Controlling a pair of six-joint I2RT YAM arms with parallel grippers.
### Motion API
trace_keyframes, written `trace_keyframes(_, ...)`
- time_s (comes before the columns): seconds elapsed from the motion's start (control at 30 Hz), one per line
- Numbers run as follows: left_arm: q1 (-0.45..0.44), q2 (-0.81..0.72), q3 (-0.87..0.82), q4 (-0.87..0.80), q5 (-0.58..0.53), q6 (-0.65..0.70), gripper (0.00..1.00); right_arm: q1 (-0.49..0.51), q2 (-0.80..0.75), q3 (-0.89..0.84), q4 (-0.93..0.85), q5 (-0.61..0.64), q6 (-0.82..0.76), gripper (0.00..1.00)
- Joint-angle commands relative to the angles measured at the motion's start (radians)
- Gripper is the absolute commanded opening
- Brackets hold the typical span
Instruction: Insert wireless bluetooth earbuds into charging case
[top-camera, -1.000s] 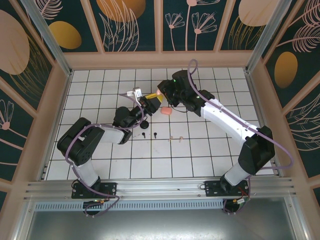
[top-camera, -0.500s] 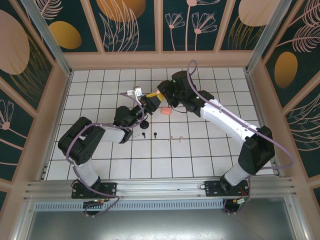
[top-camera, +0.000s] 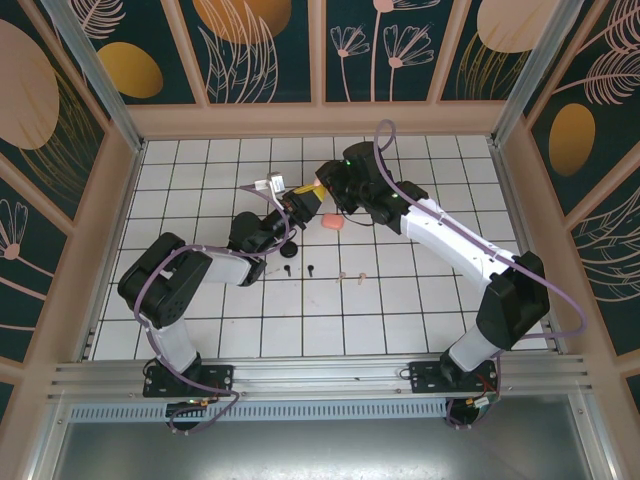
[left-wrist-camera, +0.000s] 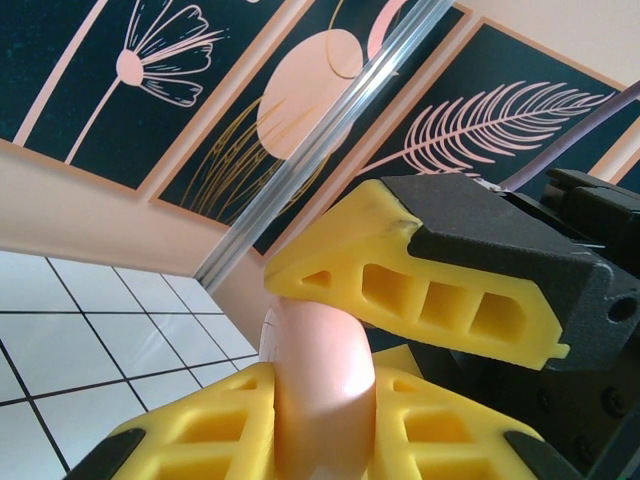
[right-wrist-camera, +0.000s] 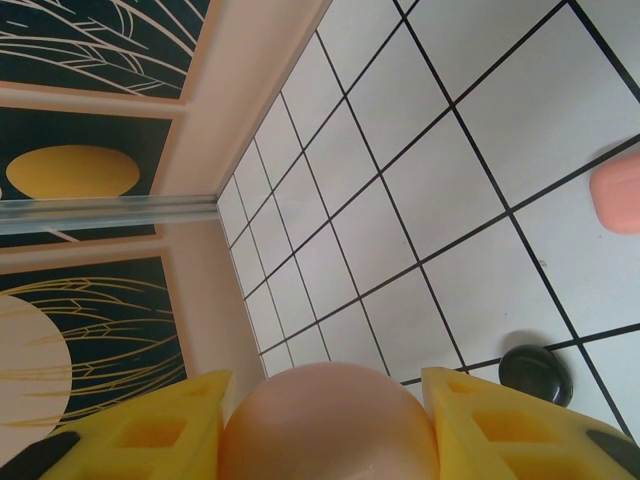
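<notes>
Case (left-wrist-camera: 318, 365) (pink) — in left gripper (left-wrist-camera: 322, 425)

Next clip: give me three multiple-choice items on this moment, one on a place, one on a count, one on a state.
1. Where are the black earbuds? A) on the tiles, left of the pale pink earbuds B) against the far wall C) on the near rail
2. How many loose earbuds lie on the tiles? A) two B) four C) six
3. The left tool is: A) open, empty B) shut on a pink rounded object C) flat on the tiles

1 A: the top view shows them left of the pink pair.
2 B: two black, two pink.
3 B: its yellow fingers press the object from both sides.
</notes>
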Motion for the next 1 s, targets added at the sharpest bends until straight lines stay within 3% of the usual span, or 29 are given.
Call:
trace_keyframes(0.0, -0.007, 0.021, 0.018, 0.052, 0.001, -0.019, 0.13, 0.017, -0.034, -0.008, 0.046, -0.011, 0.018, 0.42)
trace_keyframes(0.17, -0.007, 0.027, 0.023, 0.057, 0.006, -0.028, 0.00, 0.020, -0.042, -0.009, 0.053, -0.008, 0.019, 0.45)
trace_keyframes(0.37, -0.007, 0.028, 0.014, 0.066, 0.007, -0.044, 0.00, 0.002, -0.064, -0.004, 0.056, 0.021, 0.008, 0.71)
trace_keyframes(0.57, -0.007, -0.008, -0.002, 0.023, 0.018, -0.034, 0.00, -0.036, -0.223, -0.119, 0.105, 0.106, -0.060, 0.74)
trace_keyframes(0.73, -0.004, -0.064, 0.009, -0.095, 0.082, 0.002, 0.00, -0.128, -0.393, -0.319, 0.202, 0.003, -0.248, 0.75)
trace_keyframes(0.97, 0.007, -0.142, 0.089, -0.382, 0.303, 0.126, 0.00, -0.222, -0.555, -0.509, 0.232, -0.162, -0.667, 0.75)
